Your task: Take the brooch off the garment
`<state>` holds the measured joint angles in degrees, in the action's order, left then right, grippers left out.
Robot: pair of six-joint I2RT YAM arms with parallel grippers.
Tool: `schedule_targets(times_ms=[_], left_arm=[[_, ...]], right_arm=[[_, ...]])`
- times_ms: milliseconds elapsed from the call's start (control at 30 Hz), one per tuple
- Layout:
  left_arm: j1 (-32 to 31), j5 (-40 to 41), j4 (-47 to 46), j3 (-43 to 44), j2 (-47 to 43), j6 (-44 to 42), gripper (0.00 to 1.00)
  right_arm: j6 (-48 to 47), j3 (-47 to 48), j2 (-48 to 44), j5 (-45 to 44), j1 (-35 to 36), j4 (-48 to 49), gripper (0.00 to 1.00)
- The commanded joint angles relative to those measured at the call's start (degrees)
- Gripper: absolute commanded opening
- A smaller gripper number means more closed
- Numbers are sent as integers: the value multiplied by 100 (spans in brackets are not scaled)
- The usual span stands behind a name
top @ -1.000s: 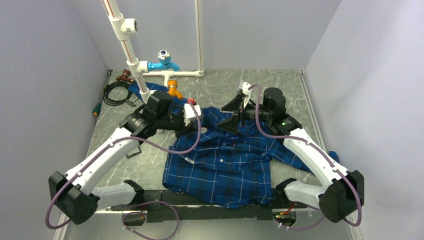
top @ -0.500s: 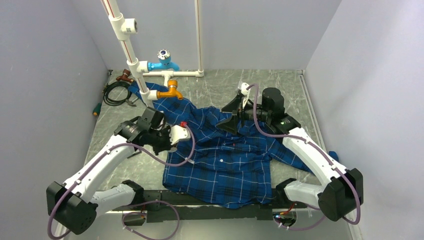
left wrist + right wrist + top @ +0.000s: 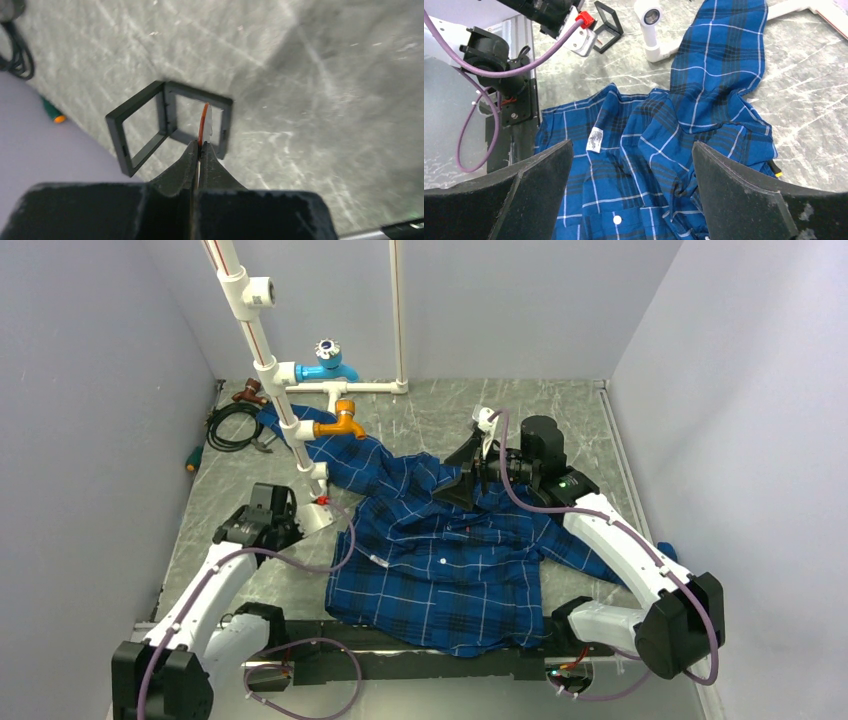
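1. The left gripper (image 3: 200, 150) is low over the left side of the table (image 3: 430, 415), beside the shirt (image 3: 440, 560) and clear of it. Its jaws are pinched together on a thin flat piece seen edge-on, orange-red on one face and pale on the other. This appears to be the brooch (image 3: 205, 125).
2. The brooch hangs over a black frame (image 3: 117, 137) made of two open squares joined at an angle, above one of the squares. Whether it touches the frame cannot be told. Only grey table shows inside the other square.
3. The shirt lies spread across the middle of the table. One sleeve reaches far-left past the foot of the white pipe stand (image 3: 265, 365).
4. The right gripper (image 3: 631, 150) hovers over the far part of the shirt, jaws wide with nothing between them. A white label (image 3: 595, 139) and a white button (image 3: 616, 219) show on the cloth below.
5. At the far left lie a coil of black cable (image 3: 232, 425) and a reddish-brown valve.
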<state>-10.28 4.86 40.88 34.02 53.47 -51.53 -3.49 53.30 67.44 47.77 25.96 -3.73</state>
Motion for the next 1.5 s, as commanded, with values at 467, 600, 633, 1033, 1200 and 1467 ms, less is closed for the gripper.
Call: schedule_targets(times_ms=[467, 600, 633, 1033, 1200, 1467], left_arm=[[694, 1166, -2116, -753, 365, -801, 0], [694, 1158, -2207, -807, 467, -859, 0], [694, 1162, -2222, -818, 498, -871, 0], [694, 931, -1975, -882, 753, -836, 12], [694, 523, -1385, -670, 536, -803, 27], [694, 60, -653, -312, 454, -686, 53]], right_arm=[[-257, 75, -46, -209, -20, -13, 94], [-276, 63, -36, -251, -24, -25, 94], [-283, 52, -35, -245, -29, -18, 94], [-362, 84, 6, -218, -28, -69, 95], [-387, 100, 31, -224, -29, -75, 95], [-398, 101, 50, -255, -28, -87, 96]])
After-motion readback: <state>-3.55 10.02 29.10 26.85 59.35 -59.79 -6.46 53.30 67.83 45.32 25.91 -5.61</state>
